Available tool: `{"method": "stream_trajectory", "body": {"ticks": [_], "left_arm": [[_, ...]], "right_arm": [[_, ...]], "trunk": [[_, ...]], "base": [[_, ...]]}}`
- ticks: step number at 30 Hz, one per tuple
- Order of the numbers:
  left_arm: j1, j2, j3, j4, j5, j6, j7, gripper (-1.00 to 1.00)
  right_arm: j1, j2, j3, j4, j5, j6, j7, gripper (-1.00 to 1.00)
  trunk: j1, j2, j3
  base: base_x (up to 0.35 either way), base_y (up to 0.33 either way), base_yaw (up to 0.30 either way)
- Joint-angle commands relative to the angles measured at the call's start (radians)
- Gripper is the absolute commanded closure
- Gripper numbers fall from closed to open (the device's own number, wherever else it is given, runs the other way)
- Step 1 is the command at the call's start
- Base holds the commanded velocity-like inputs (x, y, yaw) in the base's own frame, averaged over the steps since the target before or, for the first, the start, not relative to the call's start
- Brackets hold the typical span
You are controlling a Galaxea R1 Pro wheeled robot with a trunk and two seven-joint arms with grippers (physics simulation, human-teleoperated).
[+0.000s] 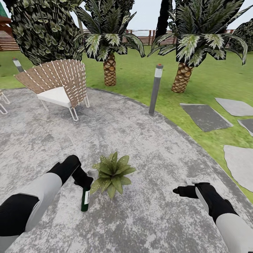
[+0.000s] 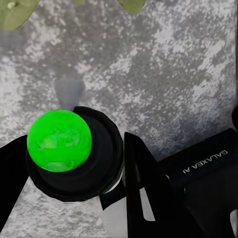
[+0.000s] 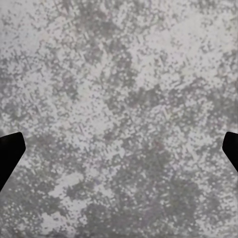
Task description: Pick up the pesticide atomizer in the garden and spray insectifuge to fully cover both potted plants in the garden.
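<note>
Clamped between the left gripper's (image 1: 83, 181) jaws, the pesticide atomizer (image 1: 85, 199) hangs over grey paving (image 1: 147, 211) just beside 1 potted plant (image 1: 112, 174), while the right gripper (image 1: 181, 191), jaws spread wide, hovers empty well apart.

The potted plant (image 1: 112, 174) sits just right of my left pincer (image 1: 83, 182); the atomizer (image 1: 85, 199) hangs below it, my right pincer (image 1: 180, 191) well apart.
</note>
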State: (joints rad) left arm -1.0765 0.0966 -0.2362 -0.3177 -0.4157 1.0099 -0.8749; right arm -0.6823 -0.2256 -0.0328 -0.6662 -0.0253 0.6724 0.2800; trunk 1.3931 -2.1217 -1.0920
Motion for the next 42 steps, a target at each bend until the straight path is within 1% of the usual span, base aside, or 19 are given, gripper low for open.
{"method": "stream_trajectory", "body": {"ticks": [1, 10, 25, 42], "left_arm": [[-0.004, -0.001, -0.002, -0.002, -0.012, 0.002, -0.010, 1.00], [-0.016, -0.002, -0.002, 0.002, -0.014, 0.003, -0.010, 1.00], [-0.004, -0.003, -0.007, 0.028, -0.017, 0.003, -0.009, 1.00], [-0.002, -0.004, -0.005, 0.028, -0.015, 0.002, -0.009, 1.00]], "right_arm": [[0.000, 0.000, -0.002, -0.001, -0.002, 0.006, 0.003, -1.00], [0.000, 0.000, -0.003, -0.003, -0.003, 0.006, 0.004, -1.00], [0.000, -0.003, -0.003, -0.003, -0.003, 0.006, 0.004, -1.00], [0.000, -0.004, -0.003, -0.001, -0.004, 0.006, 0.004, -1.00]], "trunk": [[0.000, 0.000, -0.001], [0.000, 0.000, 0.002], [0.000, 0.000, 0.003], [-0.065, 0.119, 0.056]], "base": [[0.000, 0.000, -0.078], [0.000, 0.000, -0.194], [0.000, 0.000, -0.006], [0.000, 0.000, 0.000]]}}
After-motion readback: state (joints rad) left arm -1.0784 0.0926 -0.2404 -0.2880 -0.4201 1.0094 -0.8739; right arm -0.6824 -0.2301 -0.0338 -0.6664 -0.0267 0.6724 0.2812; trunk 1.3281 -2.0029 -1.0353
